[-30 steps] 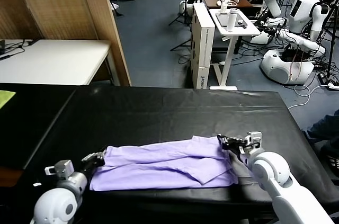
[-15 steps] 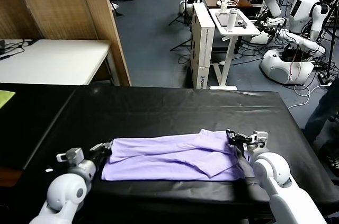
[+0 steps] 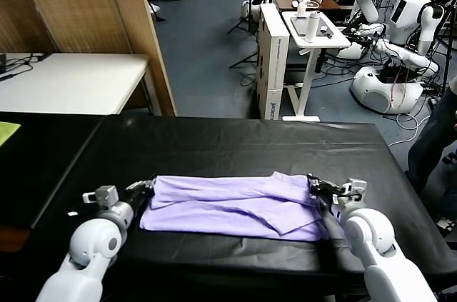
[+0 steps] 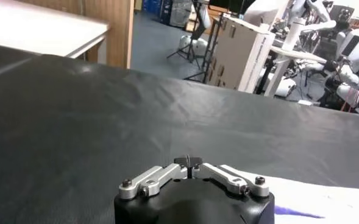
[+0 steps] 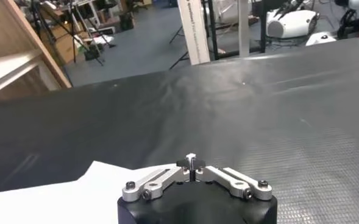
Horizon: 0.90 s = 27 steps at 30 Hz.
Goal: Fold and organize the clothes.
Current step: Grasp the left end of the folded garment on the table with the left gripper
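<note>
The lavender T-shirt (image 3: 228,205) lies folded into a long flat band across the near part of the black table (image 3: 235,145). My left gripper (image 3: 146,186) is shut at the shirt's left far corner. My right gripper (image 3: 312,183) is shut at its right far corner. In the left wrist view the fingertips (image 4: 190,162) are pressed together, and pale fabric (image 4: 325,201) shows beside the gripper body. In the right wrist view the gripper (image 5: 191,161) is closed too, with a pale scrap at the tip and the shirt (image 5: 57,201) beside it.
A yellow-green cloth (image 3: 6,131) lies at the far left edge. A white table (image 3: 71,81) and a wooden partition (image 3: 107,16) stand behind on the left. A person's legs (image 3: 435,141) are at the right edge. A cart (image 3: 314,31) and other robots stand behind.
Both grippers have moved away from me across the table, and the shirt has slid with them, its ends drawn along. A person has moved at the right edge.
</note>
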Tool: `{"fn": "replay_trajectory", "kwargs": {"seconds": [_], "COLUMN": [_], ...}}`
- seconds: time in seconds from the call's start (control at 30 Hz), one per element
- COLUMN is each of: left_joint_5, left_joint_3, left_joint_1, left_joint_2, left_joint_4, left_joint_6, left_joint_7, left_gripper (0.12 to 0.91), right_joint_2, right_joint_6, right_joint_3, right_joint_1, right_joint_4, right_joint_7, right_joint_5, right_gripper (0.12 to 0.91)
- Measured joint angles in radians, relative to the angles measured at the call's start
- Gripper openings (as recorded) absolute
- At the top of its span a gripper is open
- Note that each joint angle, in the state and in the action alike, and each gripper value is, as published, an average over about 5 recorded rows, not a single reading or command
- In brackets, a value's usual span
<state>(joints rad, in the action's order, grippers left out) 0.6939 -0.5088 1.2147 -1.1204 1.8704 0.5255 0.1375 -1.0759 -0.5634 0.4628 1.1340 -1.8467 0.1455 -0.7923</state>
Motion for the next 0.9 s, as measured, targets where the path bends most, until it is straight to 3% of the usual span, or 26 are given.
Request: {"fn": "replay_trajectory", "kwargs": {"seconds": [0.2,0.33,0.43,0.67,0.8,0.9], "left_joint_5": [0.014,0.070,0.133,0.333,0.465,0.552], "left_joint_3": [-0.023,-0.043,-0.063,-0.105,-0.130,-0.151], "left_joint_1": [0.005,0.024,0.046,0.084,0.096,0.107], "left_joint_2": [0.016,0.035,0.059,0.144,0.208,0.257], "left_joint_4": [0.014,0.036,0.062,0.094,0.081,0.066], "left_joint_6": [0.000,0.020,0.042,0.099,0.180,0.211], "left_joint_7": [0.004,0.030,0.043,-0.013,-0.066,-0.127], "left_gripper": [0.649,0.852,0.900,0.907,0.907,0.907], "right_joint_2": [0.020,0.042,0.065,0.112,0.134,0.143], "right_joint_6": [0.016,0.041,0.074,0.179,0.251,0.288], "right_joint_3": [0.022,0.041,0.061,0.125,0.158,0.182], "right_joint_1": [0.020,0.045,0.072,0.153,0.219,0.278], "right_joint_4": [-0.034,-0.068,-0.103,-0.177,-0.219,-0.253], "right_joint_7": [-0.017,-0.038,-0.062,-0.123,-0.158,-0.172], "right_joint_5": [0.001,0.003,0.002,0.024,0.073,0.100], "right_gripper": [0.840,0.901,0.906,0.907,0.907,0.907]}}
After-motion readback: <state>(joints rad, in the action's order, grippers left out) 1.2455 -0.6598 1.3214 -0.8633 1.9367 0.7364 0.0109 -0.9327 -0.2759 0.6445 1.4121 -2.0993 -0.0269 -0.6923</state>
